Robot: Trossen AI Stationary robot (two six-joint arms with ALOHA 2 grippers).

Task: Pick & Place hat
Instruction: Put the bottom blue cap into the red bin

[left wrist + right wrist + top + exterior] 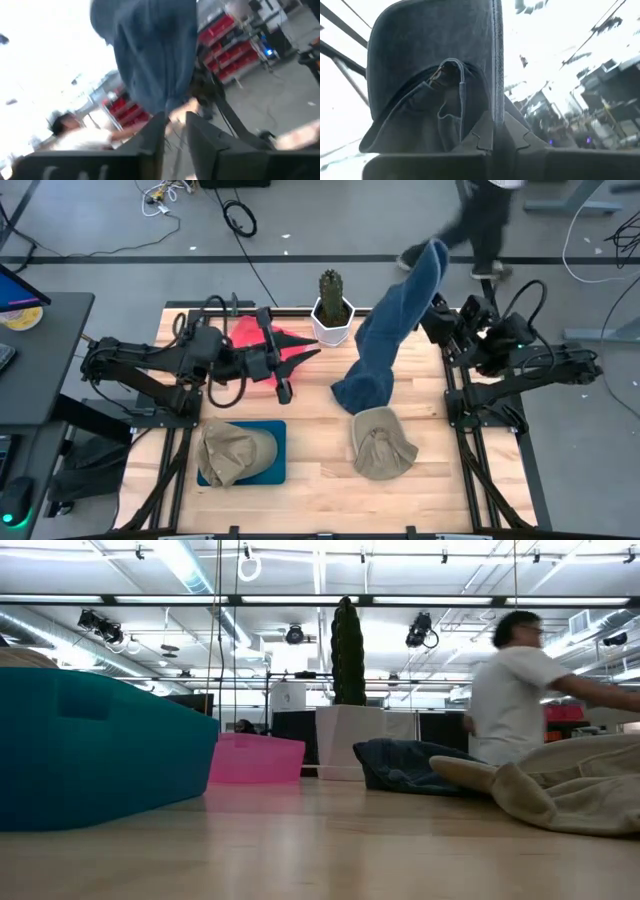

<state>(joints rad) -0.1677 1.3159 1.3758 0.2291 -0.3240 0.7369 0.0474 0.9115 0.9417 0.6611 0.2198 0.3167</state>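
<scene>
A blue denim hat (385, 330) is drawn up from the table at the right of centre. My right gripper (440, 280) is shut on its upper part, high above the table. A second blue hat lies on the table. My left gripper (284, 388) hovers left of it, by the pink bin (250, 338), open a little and empty. A beige hat (384, 443) lies on the table near the front. Another beige hat (232, 450) lies in a teal bin (276, 450). My right gripper pinches a thin edge of the blue hat (496, 100) between its two fingers (482, 137). The hat is held up at the fingers. Its lower end (358, 392) is clear of the table.
A cactus in a white pot (333, 312) stands at the far middle, between the pink bin and the blue hat. A person (515, 690) moves past the table's far right corner. The near middle of the table shows bare wood (320, 480).
</scene>
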